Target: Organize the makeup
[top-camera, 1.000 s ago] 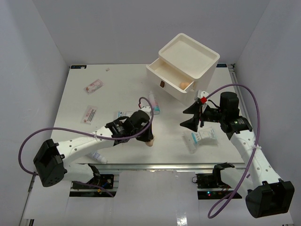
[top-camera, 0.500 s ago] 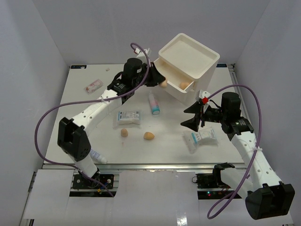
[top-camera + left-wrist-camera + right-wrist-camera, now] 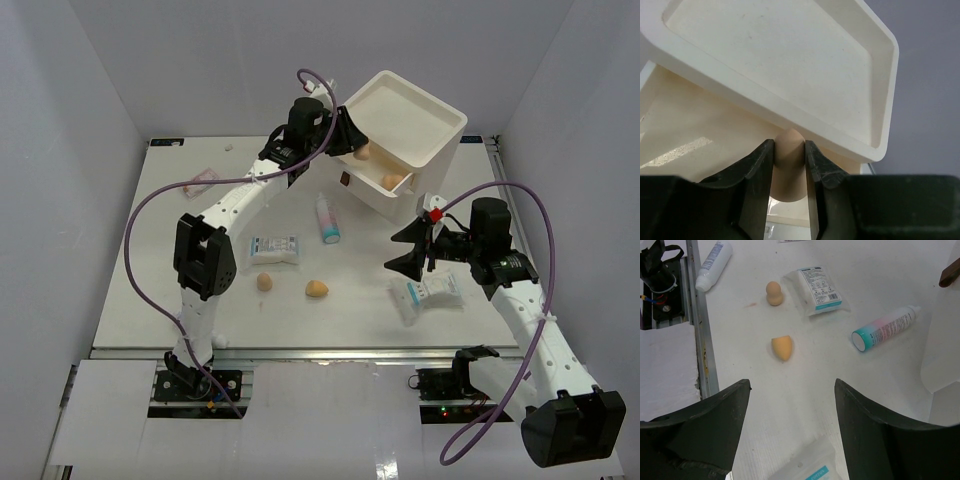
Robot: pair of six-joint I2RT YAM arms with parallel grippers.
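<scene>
The step in hand looks like putting a tan egg-shaped foam sponge (image 3: 789,169) into the pulled-out drawer (image 3: 366,180) of the large white plastic drawer box (image 3: 405,115), which sits at the upper centre of the overhead view. The left gripper (image 3: 789,146) stands narrow, with its black fingers (image 3: 759,167) against either side of the sponge. In the wrist view the sponge's rounded tip points up toward the underside of the box's recessed top tray (image 3: 790,60). From above, the sponge sits at the left rear of the drawer opening, just beside the tray's edge. Whether it is fully over the drawer floor I cannot tell. To do this well, the sponge should be clear of that overhanging lip and inside the drawer walls before the fingers part. The parting should be slow, since soft foam may cling to one pad and drag out with it. The arm should then back out the way it points, so it does not nudge the light box or push the drawer shut. A second tan sponge (image 3: 393,181) already lies at the drawer's right end, so the left side is the freer place. The right gripper (image 3: 790,440) is spread wide and empty. It hangs at the middle right above the white table (image 3: 170,250), near a white packet with teal print (image 3: 430,293).
</scene>
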